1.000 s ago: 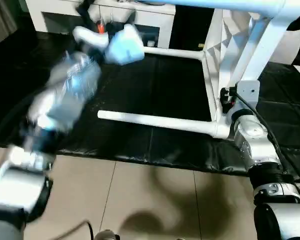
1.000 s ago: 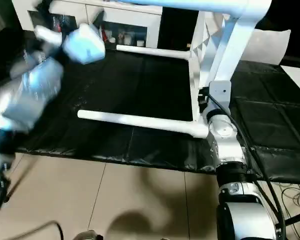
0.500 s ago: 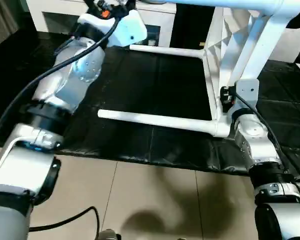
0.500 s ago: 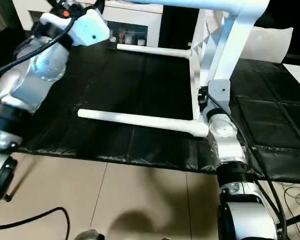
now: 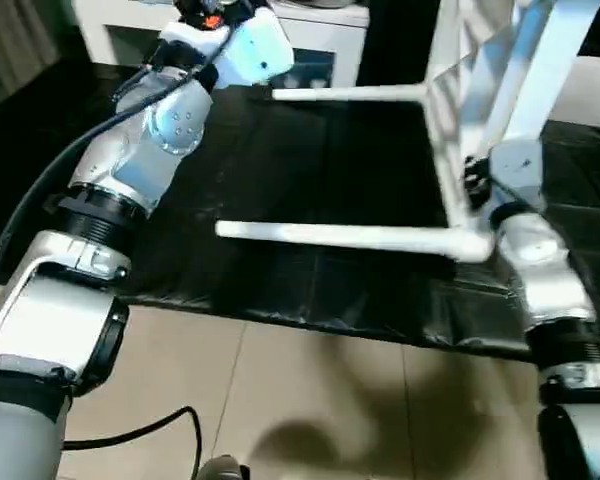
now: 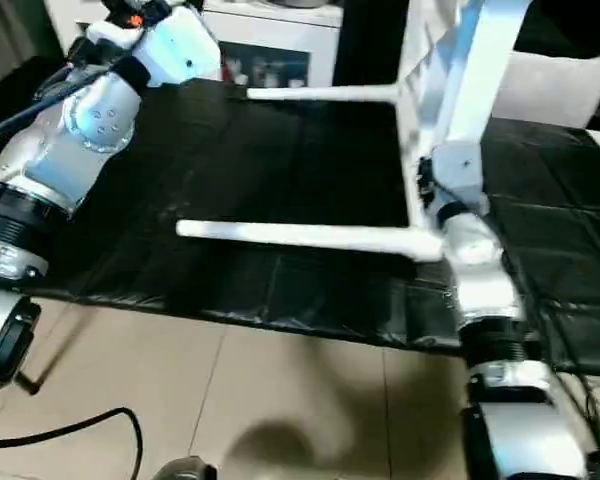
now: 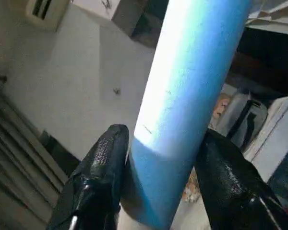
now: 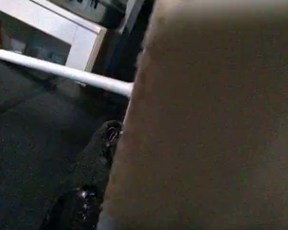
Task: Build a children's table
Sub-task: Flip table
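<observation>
The children's table lies on its side. Its white tabletop (image 5: 450, 130) stands upright at the right, ribbed underside facing left. A near leg (image 5: 350, 236) and a far leg (image 5: 345, 93) reach leftward just above the mat. My left arm (image 5: 170, 130) is raised at the back left. There my left gripper (image 7: 163, 136) is shut on another white leg (image 7: 192, 72), the tube sitting between both black fingers. My right arm (image 5: 525, 250) reaches up to the tabletop's lower edge. My right gripper (image 8: 129, 134) has one black finger (image 8: 96, 163) against the tabletop, which hides the other.
A black mat (image 5: 310, 170) lies under the table, with beige tiled floor (image 5: 310, 400) in front of it. A white cabinet (image 5: 320, 30) stands at the back. A black cable (image 5: 150, 430) trails across the floor by my left side.
My left arm, blurred in motion a second ago, has moved only a little and remains at the upper left. The whole picture has shifted with the camera.
</observation>
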{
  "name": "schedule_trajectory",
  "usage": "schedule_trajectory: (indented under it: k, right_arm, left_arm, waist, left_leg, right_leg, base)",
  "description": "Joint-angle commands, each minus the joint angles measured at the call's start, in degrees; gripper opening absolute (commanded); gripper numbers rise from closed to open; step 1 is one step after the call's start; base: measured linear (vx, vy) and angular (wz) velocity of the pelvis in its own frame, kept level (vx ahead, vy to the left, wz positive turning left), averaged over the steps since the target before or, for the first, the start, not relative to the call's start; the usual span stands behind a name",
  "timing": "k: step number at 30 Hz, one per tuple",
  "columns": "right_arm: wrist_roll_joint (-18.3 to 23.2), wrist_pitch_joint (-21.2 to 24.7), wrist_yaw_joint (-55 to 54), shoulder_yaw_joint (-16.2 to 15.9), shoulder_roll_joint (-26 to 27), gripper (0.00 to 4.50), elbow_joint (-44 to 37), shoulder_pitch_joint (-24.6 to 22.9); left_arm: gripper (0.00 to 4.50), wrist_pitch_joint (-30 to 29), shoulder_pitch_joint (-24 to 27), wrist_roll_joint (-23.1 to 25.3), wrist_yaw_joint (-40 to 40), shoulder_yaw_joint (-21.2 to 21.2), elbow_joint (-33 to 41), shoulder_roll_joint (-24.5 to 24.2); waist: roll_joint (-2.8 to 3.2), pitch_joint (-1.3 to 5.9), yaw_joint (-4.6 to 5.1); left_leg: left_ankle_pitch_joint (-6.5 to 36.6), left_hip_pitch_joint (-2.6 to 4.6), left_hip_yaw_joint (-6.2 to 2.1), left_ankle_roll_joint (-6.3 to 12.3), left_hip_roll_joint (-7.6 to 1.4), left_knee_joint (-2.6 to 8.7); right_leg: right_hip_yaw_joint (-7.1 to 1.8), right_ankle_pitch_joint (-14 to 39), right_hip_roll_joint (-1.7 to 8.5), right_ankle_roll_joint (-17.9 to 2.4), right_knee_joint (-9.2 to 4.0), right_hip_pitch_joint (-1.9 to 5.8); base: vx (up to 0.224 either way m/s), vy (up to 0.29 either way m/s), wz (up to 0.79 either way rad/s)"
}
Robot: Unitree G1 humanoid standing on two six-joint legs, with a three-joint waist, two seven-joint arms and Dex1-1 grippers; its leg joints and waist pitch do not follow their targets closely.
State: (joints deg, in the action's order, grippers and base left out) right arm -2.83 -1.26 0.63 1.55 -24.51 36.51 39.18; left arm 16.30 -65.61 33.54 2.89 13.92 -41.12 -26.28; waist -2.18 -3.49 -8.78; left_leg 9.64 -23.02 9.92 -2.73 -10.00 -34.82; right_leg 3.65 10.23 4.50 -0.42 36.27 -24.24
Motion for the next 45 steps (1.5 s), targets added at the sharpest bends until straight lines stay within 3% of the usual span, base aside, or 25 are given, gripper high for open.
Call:
schedule_trajectory:
  k: [1, 5, 6, 8, 11, 12, 13, 16, 19, 22, 24, 27, 29, 30, 31, 32, 34, 35, 36, 37, 40, 43, 45]
  right_arm:
    - [-12.04, -2.15, 2.5, -6.01, -5.32, 2.06, -3.29, 1.15]
    - [-11.68, -1.99, 4.94, -6.18, -7.18, 2.06, -2.49, 2.82]
    - [-10.67, -1.36, 10.1, -6.55, -9.54, 2.06, -1.32, 5.31]
    - [-9.29, -0.37, 18.21, -7.19, -12.78, 2.07, -0.08, 8.91]
    - [-8.94, -0.53, 21.27, -7.58, -14.3, 2.07, 0.63, 10.96]
    - [-7.55, -2.02, 30.32, -8.99, -17.38, 2.07, 2.68, 15.9]
    - [-6.88, -2.82, 33.22, -9.34, -18.14, 2.07, 3.64, 17.69]
    - [-4.35, -3.59, 38.52, -8.89, -18.54, 2.07, 5.1, 20.85]
    - [-2.78, -4.05, 41.49, -8.19, -18.57, 2.77, 5.96, 23.2]
    - [-0.04, -5.19, 45.06, -6.48, -18.32, 2.89, 7.24, 26.65]
    - [-0.79, -6.85, 46.64, -7.05, -18.63, 3.19, 8.24, 27.07]
    - [-1.12, -8.78, 46.88, -7.12, -18.54, 3.33, 9.22, 27.15]
    - [-0.98, -12.98, 45.42, -6.06, -17.91, 3.56, 10.56, 27.78]
    - [-0.48, -15.37, 43.72, -4.94, -17.24, 3.72, 11.03, 28.31]
    - [-0.43, -15.58, 43.56, -4.84, -17.18, 3.74, 11.07, 28.35]
    - [2.42, -18.96, 40.44, -1.22, -15.27, 3.78, 10.98, 30.04]
    - [5.32, -20.9, 39.97, 1.65, -13.86, 4.04, 10.82, 31.36]
    - [7.19, -23.78, 39.34, 3.41, -13.07, 4.04, 10.39, 32.34]
    - [7.19, -23.78, 39.34, 3.41, -13.07, 4.15, 10.39, 32.34]
    - [10.42, -25.08, 40.61, 5.42, -12.12, 4.23, 9.07, 32.95]
    - [14.99, -24.83, 43.55, 7.52, -10.74, 4.47, 6.68, 32.99]
    - [20.26, -19.23, 46.38, 7.53, -7.13, 4.5, -1.73, 26.85]
    - [22.6, -16.98, 45.39, 7.6, -5.15, 4.5, -5.41, 23.86]
  left_arm:
    - [1.9, -0.21, -0.27, -3.28, -3.92, -1.06, -0.64, 0.36]
    - [1.79, -1.1, 0.54, -6.82, -7.58, -2.17, 0.5, 1.04]
    - [1.77, -2.81, 1.69, -10.48, -11.83, -3.33, 2.18, 1.64]
    - [1.75, -6.16, 3.33, -14.87, -16.4, -5.09, 4.99, 2.22]
    - [1.75, -8.56, 3.96, -17.19, -17.91, -6.41, 6.57, 2.73]
    - [1.73, -13.1, 4.74, -21.74, -20.36, -9.08, 9.04, 3.87]
    - [1.72, -14.52, 4.94, -23.27, -20.82, -10.11, 9.58, 4.37]
    - [1.72, -17.2, 5.5, -26.03, -21.12, -12.0, 10.69, 5.5]
    - [1.72, -20.18, 6.35, -27.88, -21.69, -13.4, 13.08, 6.11]
    - [1.72, -25.39, 8.42, -29.66, -22.94, -14.69, 18.45, 6.61]
    - [1.72, -27.84, 9.82, -30.18, -23.68, -14.68, 21.4, 7.01]
    - [1.72, -29.71, 10.5, -30.42, -24.02, -14.62, 23.11, 7.42]
    - [1.72, -31.36, 10.82, -30.99, -24.01, -14.52, 24.3, 7.6]
    - [1.72, -32.01, 10.99, -31.1, -23.95, -14.46, 24.76, 7.67]
    - [1.72, -32.07, 11.01, -31.1, -23.95, -14.46, 24.8, 7.68]
    - [1.72, -32.76, 11.32, -30.93, -24.01, -14.48, 25.27, 7.86]
    - [1.72, -33.76, 11.7, -30.62, -24.15, -14.62, 26.13, 8.03]
    - [1.72, -34.29, 12.17, -30.23, -24.38, -14.71, 26.79, 7.99]
    - [1.72, -34.29, 12.17, -30.23, -24.38, -14.71, 26.79, 7.99]
    - [1.72, -34.52, 12.51, -30.0, -24.47, -14.77, 26.98, 7.84]
    - [1.72, -34.88, 13.1, -29.62, -24.44, -14.79, 27.11, 7.49]
    - [1.71, -35.46, 14.92, -28.81, -23.82, -14.91, 27.31, 6.88]
    - [1.71, -35.74, 15.9, -28.22, -23.18, -15.07, 27.31, 6.81]
  waist:
    - [-1.11, 4.52, -0.11]
    - [-1.12, 4.5, -0.55]
    - [-1.2, 4.5, -0.6]
    - [-1.67, 4.44, -0.74]
    - [-1.39, 4.29, -0.78]
    - [-2.72, 4.2, -0.43]
    - [-2.43, 4.26, -0.61]
    - [-2.59, 3.85, -0.49]
    - [-2.5, 3.86, -0.28]
    - [-2.41, 3.71, 0.36]
    - [-2.44, 3.57, 0.34]
    - [-2.74, 3.54, 0.41]
    - [-3.01, 3.57, 0.5]
    - [-2.84, 3.55, 0.56]
    - [-2.95, 3.55, 0.7]
    - [-2.98, 3.54, 0.77]
    - [-2.98, 3.7, 0.92]
    - [-2.77, 3.74, 0.71]
    - [-2.68, 3.7, 0.72]
    - [-2.72, 3.73, 0.67]
    - [-2.57, 3.97, 0.31]
    - [-2.43, 4.1, -0.03]
    - [-2.45, 4.17, 0.2]
  left_leg:
    - [7.74, 1.49, -0.45, 0.99, -2.27, 3.27]
    - [8.24, 1.56, -0.45, 0.72, -2.35, 3.3]
    - [8.41, 1.56, -0.52, 0.58, -2.38, 3.34]
    - [8.39, 1.46, -0.32, 1.27, -2.22, 3.1]
    - [8.09, 1.31, -0.2, 2.65, -2.27, 3.04]
    - [8.15, 1.11, -0.12, 2.74, -2.27, 2.98]
    - [8.47, 1.29, -0.15, 2.63, -2.26, 2.92]
    - [10.86, 1.25, -0.18, 2.7, -2.37, 2.87]
    - [13.08, 1.43, -0.53, 1.57, -2.65, 3.14]
    - [16.79, 1.54, -1.02, 0.15, -3.09, 3.39]
    - [17.9, 1.86, -1.01, -0.45, -3.14, 3.52]
    - [18.8, 1.52, -1.02, -0.75, -2.91, 3.5]
    - [18.43, 1.28, -1.05, -0.59, -2.86, 3.4]
    - [18.53, 1.28, -1.08, -0.68, -2.86, 3.38]
    - [18.45, 1.29, -1.05, -0.61, -2.82, 3.36]
    - [18.5, 1.3, -1.02, -0.54, -2.76, 3.37]
    - [18.39, 1.3, -1.07, -0.48, -2.78, 3.34]
    - [18.13, 1.74, -0.89, -0.17, -2.95, 3.21]
    - [18.19, 1.59, -0.92, -0.03, -3.02, 3.25]
    - [17.82, 1.49, -0.86, 0.36, -2.96, 3.28]
    - [14.14, 1.3, -0.87, 1.79, -3.07, 3.23]
    - [9.85, 1.13, -0.79, 3.34, -2.99, 3.15]
    - [9.19, 1.2, -0.89, 3.36, -2.97, 3.27]
  right_leg:
    - [-2.37, 7.17, 3.8, -10.16, -3.58, 3.29]
    - [-2.4, 7.89, 3.88, -10.01, -3.62, 3.18]
    - [-2.36, 8.15, 4.06, -10.15, -3.53, 3.36]
    - [-2.2, 8.43, 3.91, -11.35, -3.44, 3.53]
    - [-2.21, 9.48, 4.01, -11.42, -3.64, 3.25]
    - [-2.06, 10.66, 4.06, -11.44, -3.62, 3.4]
    - [-1.94, 11.45, 4.14, -11.74, -3.52, 3.45]
    - [-1.97, 15.76, 4.19, -10.38, -4.14, 2.92]
    - [-1.91, 17.38, 4.21, -9.46, -4.22, 2.68]
    - [-1.87, 17.81, 4.36, -9.89, -4.04, 2.57]
    - [-1.96, 17.87, 4.27, -9.95, -4.35, 2.19]
    - [-1.93, 17.67, 4.27, -9.78, -4.28, 2.47]
    - [-1.93, 18.38, 4.49, -9.06, -4.31, 2.55]
    - [-1.94, 18.72, 4.5, -9.04, -4.32, 2.47]
    - [-1.92, 18.86, 4.43, -9.07, -4.38, 2.42]
    - [-1.9, 19.0, 4.32, -9.05, -4.44, 2.39]
    - [-1.84, 18.96, 4.28, -8.96, -4.34, 2.39]
    - [-1.99, 17.28, 4.22, -9.78, -4.28, 2.05]
    - [-2.0, 16.62, 4.27, -10.14, -4.16, 2.09]
    - [-1.95, 15.77, 4.05, -10.31, -4.06, 2.2]
    - [-2.0, 9.23, 3.88, -11.46, -3.32, 2.61]
    - [-2.07, 3.55, 3.84, -12.25, -2.85, 3.2]
    - [-1.98, 3.39, 3.9, -12.25, -2.84, 3.29]
  base:
    - [0.0, 0.0, 0.0]
    - [0.0, 0.0, 0.0]
    - [0.0, 0.0, 0.0]
    - [0.0, 0.0, 0.0]
    - [0.0, 0.0, 0.0]
    - [0.0, 0.0, 0.0]
    - [0.0, 0.0, 0.0]
    - [0.0, 0.0, 0.0]
    - [0.0, 0.0, 0.0]
    - [0.0, 0.0, 0.0]
    - [0.0, 0.0, 0.0]
    - [0.0, 0.0, 0.0]
    - [0.0, 0.0, 0.0]
    - [0.0, 0.0, 0.0]
    - [0.0, 0.0, 0.0]
    - [0.0, 0.0, 0.0]
    - [0.0, 0.0, 0.0]
    - [0.0, 0.0, 0.0]
    - [0.0, 0.0, 0.0]
    - [0.0, 0.0, 0.0]
    - [0.0, 0.0, 0.0]
    - [0.0, 0.0, 0.0]
    - [0.0, 0.0, 0.0]
